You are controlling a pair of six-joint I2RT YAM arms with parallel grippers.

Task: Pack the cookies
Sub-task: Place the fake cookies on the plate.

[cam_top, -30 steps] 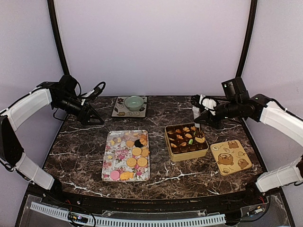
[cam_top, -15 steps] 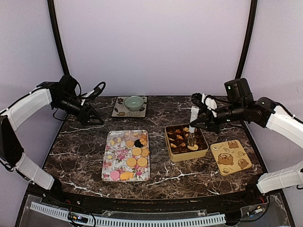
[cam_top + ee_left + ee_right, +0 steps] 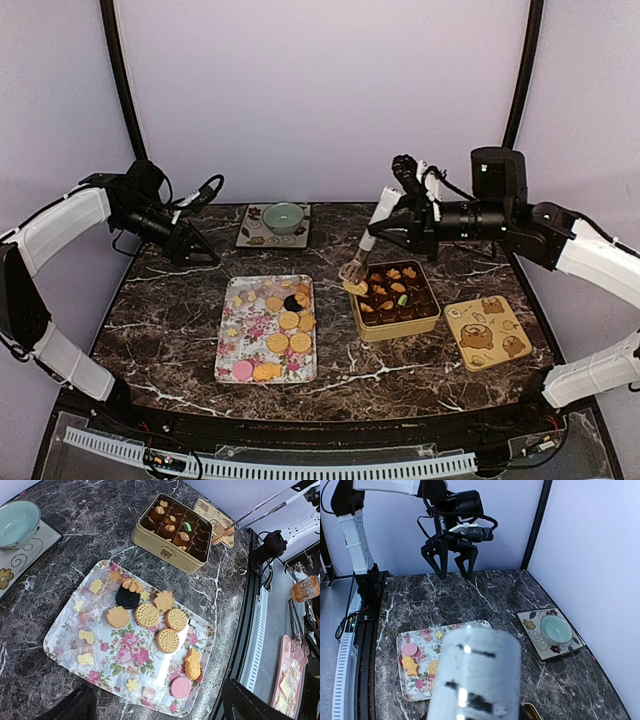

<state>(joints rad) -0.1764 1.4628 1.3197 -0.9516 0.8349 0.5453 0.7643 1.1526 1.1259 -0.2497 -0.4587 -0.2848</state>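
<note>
Nearest, just right of the tin [image 3: 392, 328]: its lid [image 3: 487, 333], off and lying flat. Left of the tin, the floral tray [image 3: 228, 362] holds many loose cookies [image 3: 288, 320], so the bulk is unpacked. Tin partly filled, gaps showing; under halfway, I judge. Above the tin's far-left corner, right gripper [image 3: 398, 212] clamps white tongs [image 3: 368, 240], whose tip is at the tin's left rim with one golden cookie [image 3: 355, 288]. Beyond the tin, bowl [image 3: 284, 216] on a plate [image 3: 250, 238], no cookies inside. Far left of the tin, left gripper [image 3: 198, 258] gapes wide, empty.

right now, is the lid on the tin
No, the lid lies flat beside the open tin, on its right.
</note>
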